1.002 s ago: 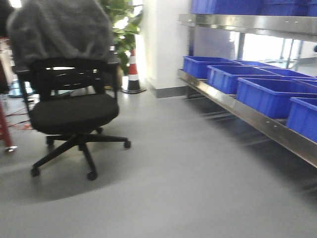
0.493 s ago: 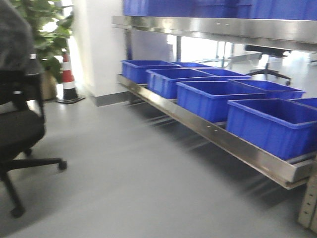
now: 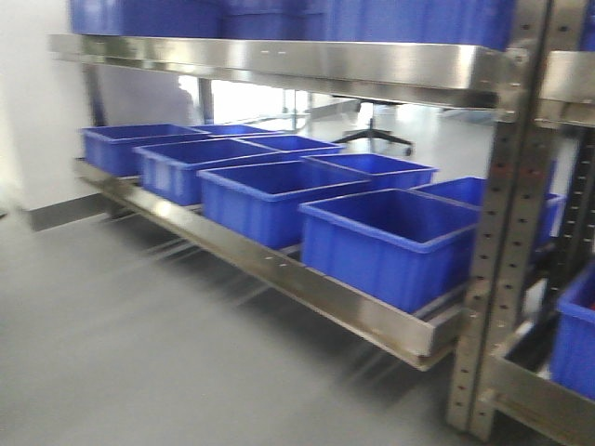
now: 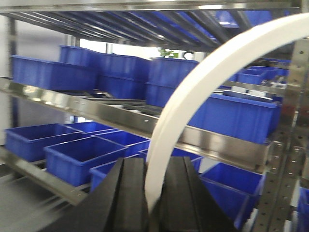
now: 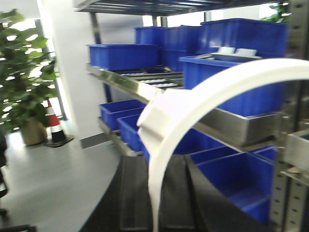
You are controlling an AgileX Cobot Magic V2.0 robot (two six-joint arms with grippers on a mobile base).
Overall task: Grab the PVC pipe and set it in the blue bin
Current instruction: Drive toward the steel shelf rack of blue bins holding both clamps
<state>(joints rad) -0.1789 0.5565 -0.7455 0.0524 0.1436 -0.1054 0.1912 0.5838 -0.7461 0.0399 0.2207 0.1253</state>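
left gripper point(image 4: 150, 166) grips pvc pipe point(image 4: 193, 87) arcing up-right; right gripper point(image 5: 155, 169) grips second pipe point(image 5: 217, 82) likewise.

Light: bright daylight from behind the rack point(image 3: 279, 65), washing out the gaps between shelves.
Blur: front view smeared sideways, strongest on the floor point(image 3: 139, 362) and lower rail point(image 3: 279, 271).
Glare: pale sheen on the steel; the white PVC pipe point(image 4: 188, 92) nearly blows out (both wrist views).
Focus: black fingers point(image 4: 130, 193) soft up close; plant point(image 5: 24, 72) hazy.
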